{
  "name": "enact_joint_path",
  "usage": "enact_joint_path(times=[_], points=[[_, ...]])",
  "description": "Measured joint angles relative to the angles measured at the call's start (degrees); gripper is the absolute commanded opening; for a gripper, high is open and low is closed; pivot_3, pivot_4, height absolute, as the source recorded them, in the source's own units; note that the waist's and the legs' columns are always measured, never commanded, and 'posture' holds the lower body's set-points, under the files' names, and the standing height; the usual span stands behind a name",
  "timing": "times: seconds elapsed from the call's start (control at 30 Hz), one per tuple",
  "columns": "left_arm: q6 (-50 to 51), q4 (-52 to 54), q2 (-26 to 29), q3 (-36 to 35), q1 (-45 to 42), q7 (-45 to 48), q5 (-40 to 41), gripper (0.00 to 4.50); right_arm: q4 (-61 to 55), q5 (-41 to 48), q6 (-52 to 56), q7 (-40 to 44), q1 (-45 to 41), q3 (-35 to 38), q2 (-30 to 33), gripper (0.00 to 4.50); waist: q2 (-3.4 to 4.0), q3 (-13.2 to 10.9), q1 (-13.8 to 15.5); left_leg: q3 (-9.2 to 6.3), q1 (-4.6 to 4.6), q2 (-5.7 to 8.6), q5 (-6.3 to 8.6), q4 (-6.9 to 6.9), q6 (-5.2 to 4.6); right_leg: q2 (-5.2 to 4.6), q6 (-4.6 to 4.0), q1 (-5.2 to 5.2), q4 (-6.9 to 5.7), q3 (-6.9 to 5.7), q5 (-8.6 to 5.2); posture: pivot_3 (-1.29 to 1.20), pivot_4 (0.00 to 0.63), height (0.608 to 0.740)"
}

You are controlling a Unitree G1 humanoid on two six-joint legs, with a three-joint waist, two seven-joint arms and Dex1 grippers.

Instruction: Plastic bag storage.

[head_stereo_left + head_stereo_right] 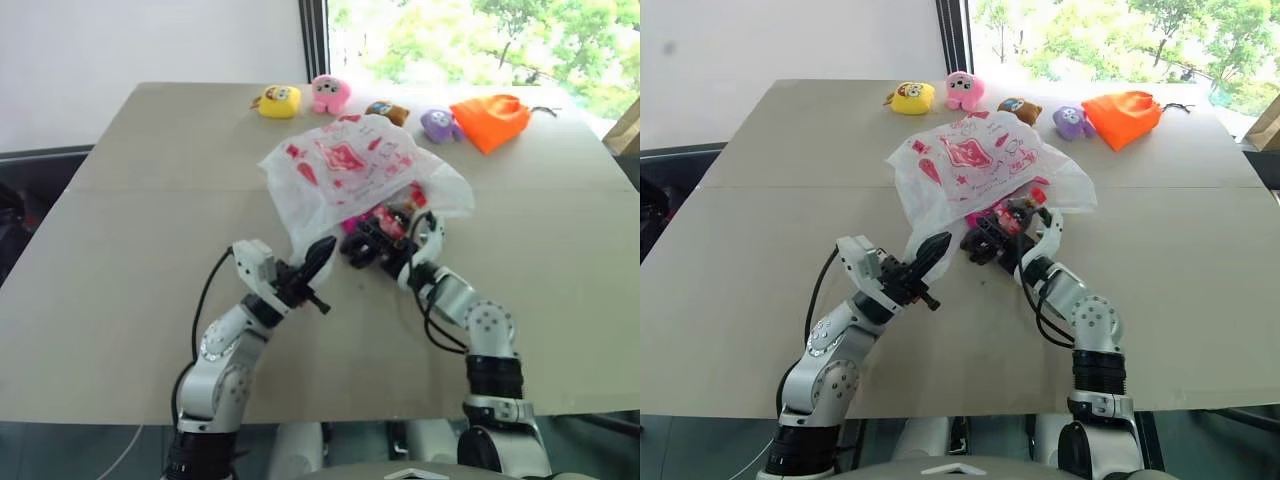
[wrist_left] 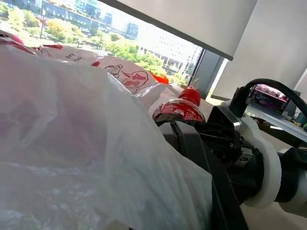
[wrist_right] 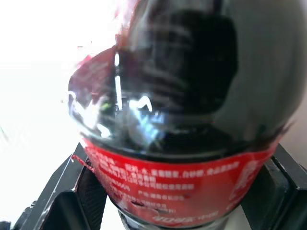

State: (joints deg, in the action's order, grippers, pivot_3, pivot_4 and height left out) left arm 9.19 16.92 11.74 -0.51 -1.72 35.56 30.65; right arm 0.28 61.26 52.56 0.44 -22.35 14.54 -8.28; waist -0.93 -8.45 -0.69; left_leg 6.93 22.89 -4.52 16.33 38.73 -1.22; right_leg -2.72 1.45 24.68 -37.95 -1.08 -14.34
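The left tool [image 1: 318,262] pinches the plastic bag [image 1: 350,170] edge; the right tool [image 1: 372,238] grips a cola bottle [image 3: 187,129] at the bag's mouth.

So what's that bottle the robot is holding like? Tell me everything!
The bottle is dark cola in clear shiny plastic, with a red label printed in white and a red cap. It lies roughly level, clamped between the right gripper fingers, at the mouth of the plastic bag, which the shut left gripper pinches by its edge.
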Motion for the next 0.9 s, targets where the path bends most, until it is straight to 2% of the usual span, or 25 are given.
enact_joint_path(times=[0.03,0.1,0.13,0.17,0.4,0.6,0.7,0.8,0.9], points=[[-0.1,-0.1,0.0,0.0,-0.1,-0.2,0.0,0.00,-0.4,1.8,0.8,-2.5,0.0,0.3,0.0,3.15,0.00,0.0,-0.1,-0.03,0.00,0.00,0.00,-0.02,0.00,0.00,0.00,0.01,0.00,-0.01,0.00,0.00,0.150,0.740],[-0.1,-0.1,-0.2,0.0,-0.1,-0.3,-0.1,0.00,-0.5,3.5,0.9,-5.0,-0.1,0.4,0.0,4.06,0.01,0.0,-0.1,-0.06,-0.01,-0.01,0.00,-0.04,0.00,0.02,0.00,0.00,0.00,-0.03,0.00,0.00,0.150,0.740],[-0.1,-0.2,-0.2,-0.1,-0.1,-0.4,-0.1,0.00,0.2,4.0,0.4,-6.6,-0.7,0.4,-0.2,4.34,0.01,0.0,-0.2,-0.06,-0.02,-0.01,0.00,-0.04,0.00,0.02,0.00,0.00,-0.02,-0.03,0.00,0.00,0.150,0.740],[-0.1,-0.2,-0.2,0.0,-0.1,-0.4,-0.1,0.00,1.4,4.5,-0.6,-8.5,-2.6,0.5,-0.6,4.43,0.01,0.0,-0.4,-0.07,-0.08,-0.02,-0.01,-0.03,0.00,0.02,0.00,0.00,-0.06,0.02,0.00,0.00,0.150,0.740],[-0.3,-0.2,-0.4,0.1,-0.1,-0.3,-0.1,0.00,11.1,1.5,-12.3,-12.1,-10.5,0.7,0.2,4.43,0.04,0.1,-0.2,-0.30,-0.15,-0.01,0.13,0.40,-0.27,0.02,0.01,-0.41,-0.08,-0.28,0.01,0.00,0.150,0.740],[-0.3,-0.2,-0.1,0.1,-0.1,-0.3,-0.1,0.00,9.0,4.6,-13.9,-7.8,-11.2,0.4,0.3,4.43,0.09,0.1,-0.3,-0.58,-0.05,-0.03,0.04,0.36,-0.10,0.01,0.01,-0.41,-0.04,-0.43,0.01,0.00,0.150,0.740],[-0.2,-0.2,-0.1,0.1,-0.1,-0.2,-0.1,0.00,4.3,2.9,-13.5,-5.1,-9.8,-1.7,1.2,4.43,0.09,0.1,-0.3,-0.71,-0.03,-0.03,0.04,0.24,-0.08,0.01,0.01,-0.40,0.05,-0.47,0.01,0.00,0.150,0.740],[-0.2,-0.2,-0.1,0.2,-0.1,-0.2,-0.1,0.00,0.3,-1.2,-13.2,-0.2,-5.8,-5.7,5.4,4.43,0.09,0.1,0.0,-0.77,0.05,0.03,0.06,0.24,-0.10,-0.06,0.02,-0.41,0.12,-0.50,0.00,0.00,0.150,0.740],[-0.1,-0.3,0.2,0.0,0.3,-0.2,-0.1,0.00,-4.4,-17.3,-21.5,11.7,-0.4,-14.1,19.9,4.43,0.11,0.1,0.1,-0.79,0.08,0.20,0.23,0.33,-0.41,-0.18,0.05,-0.43,0.15,-0.48,-0.01,0.00,0.150,0.740]])
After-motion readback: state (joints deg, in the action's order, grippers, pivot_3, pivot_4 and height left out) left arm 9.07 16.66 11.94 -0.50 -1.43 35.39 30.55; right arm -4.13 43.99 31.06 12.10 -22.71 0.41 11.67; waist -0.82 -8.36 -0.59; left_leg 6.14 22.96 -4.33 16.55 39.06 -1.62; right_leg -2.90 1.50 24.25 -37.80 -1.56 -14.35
